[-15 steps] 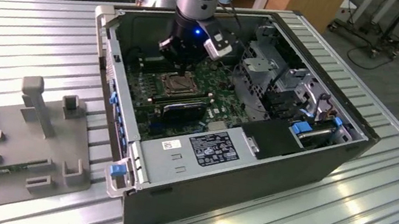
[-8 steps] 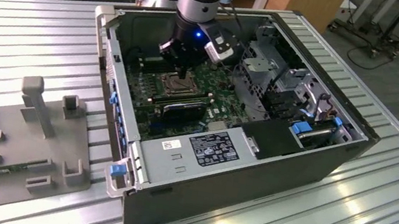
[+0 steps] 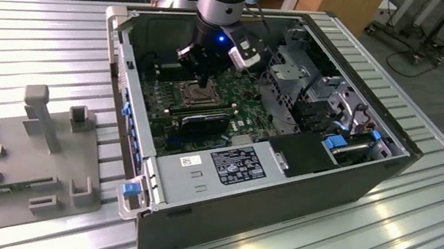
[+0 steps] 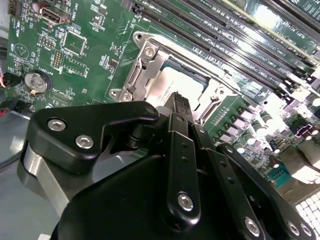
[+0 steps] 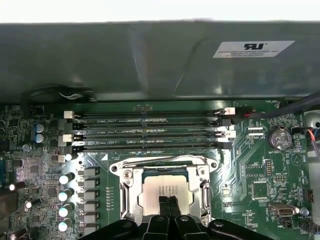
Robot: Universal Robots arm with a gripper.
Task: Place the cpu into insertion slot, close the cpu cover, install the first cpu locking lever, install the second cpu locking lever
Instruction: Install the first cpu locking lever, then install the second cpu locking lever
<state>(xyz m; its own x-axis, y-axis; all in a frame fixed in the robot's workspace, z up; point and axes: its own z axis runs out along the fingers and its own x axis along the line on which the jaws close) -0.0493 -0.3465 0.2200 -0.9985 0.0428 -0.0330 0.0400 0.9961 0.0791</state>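
The cpu (image 5: pixel 165 186) lies in the socket on the green motherboard, its pale metal top showing through the open centre of the cpu cover (image 5: pixel 128 189). The cover lies flat around it, seen also as the cpu cover (image 4: pixel 145 62) in the second wrist view. My gripper (image 5: pixel 168 201) is shut, its two thin black fingertips pressed together with nothing between them. They stand on or just above the chip's near edge. In the exterior view the gripper (image 3: pixel 202 84) reaches down into the open computer case (image 3: pixel 384 163) over the socket. I cannot tell how the locking levers stand.
Long memory slots (image 5: pixel 150 132) run just beyond the socket, with capacitors (image 5: pixel 65 195) on one side and a coin battery (image 5: pixel 278 138) on the other. A drive cage (image 3: pixel 300 70) and case walls hem in the arm. A grey fixture plate (image 3: pixel 19 157) lies on the ribbed table at the exterior view's left.
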